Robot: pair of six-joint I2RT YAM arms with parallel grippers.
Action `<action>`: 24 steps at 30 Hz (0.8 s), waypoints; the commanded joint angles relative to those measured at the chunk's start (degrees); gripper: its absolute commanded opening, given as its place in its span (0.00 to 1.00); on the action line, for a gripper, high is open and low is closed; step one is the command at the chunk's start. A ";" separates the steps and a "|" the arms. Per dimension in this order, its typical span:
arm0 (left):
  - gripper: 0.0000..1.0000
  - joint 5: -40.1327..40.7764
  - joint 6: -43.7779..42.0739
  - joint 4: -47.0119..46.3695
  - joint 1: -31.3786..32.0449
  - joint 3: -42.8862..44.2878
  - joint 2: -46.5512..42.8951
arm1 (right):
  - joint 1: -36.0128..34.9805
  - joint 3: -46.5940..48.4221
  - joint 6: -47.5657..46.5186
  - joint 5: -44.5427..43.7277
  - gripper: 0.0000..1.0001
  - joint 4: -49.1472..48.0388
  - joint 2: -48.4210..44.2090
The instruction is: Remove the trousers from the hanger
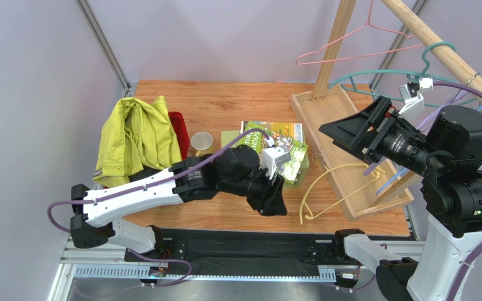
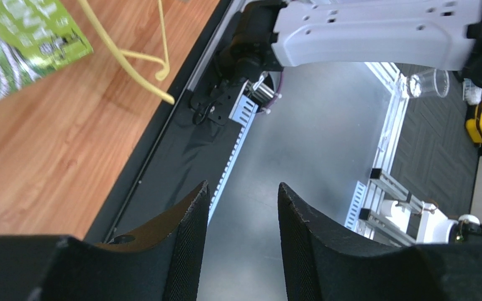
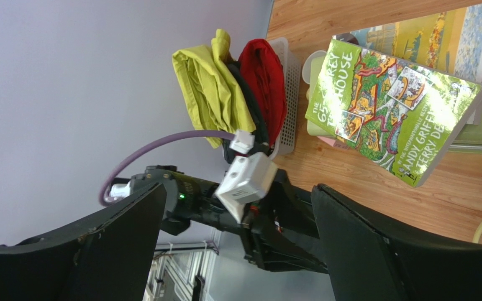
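The trousers lie in a heap at the table's left. The yellow-green pair (image 1: 133, 135) is on top and the red pair (image 1: 177, 132) is beside it. Both also show in the right wrist view, the yellow-green pair (image 3: 209, 94) and the red pair (image 3: 265, 88), with a dark strip of cloth (image 3: 250, 110) between them. No speckled garment shows. A bare yellow hanger (image 1: 334, 188) lies on the table, and shows in the left wrist view (image 2: 130, 59). My left gripper (image 1: 275, 207) (image 2: 243, 185) is open and empty over the near table edge. My right gripper (image 1: 338, 141) (image 3: 238, 188) is open and empty, raised above the hanger.
A wooden rack (image 1: 413, 28) at the back right carries a bare pink hanger (image 1: 344, 53) and a bare teal hanger (image 1: 400, 75). A wooden tray (image 1: 325, 106), green books (image 1: 275, 135) (image 3: 388, 113) and a mug (image 1: 201, 142) stand mid-table.
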State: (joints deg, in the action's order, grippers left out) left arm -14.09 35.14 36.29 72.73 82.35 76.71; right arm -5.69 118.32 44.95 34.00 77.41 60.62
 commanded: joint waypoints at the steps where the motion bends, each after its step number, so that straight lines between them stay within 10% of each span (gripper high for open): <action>1: 0.50 11.42 11.17 -10.61 3.47 -5.17 2.03 | 0.16 0.50 -5.04 6.34 0.91 1.16 -1.21; 12: 0.61 41.57 30.94 -18.61 11.03 -10.88 13.81 | 0.07 -0.55 -4.78 9.33 0.90 1.26 -6.47; 24: 0.68 41.86 36.05 -44.08 11.21 -19.58 26.64 | 0.07 -2.66 -3.38 11.35 0.90 -1.47 -14.30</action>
State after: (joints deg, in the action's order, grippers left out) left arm 26.26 68.31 5.13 83.64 64.79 101.56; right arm -5.69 115.87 40.60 43.24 77.34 47.53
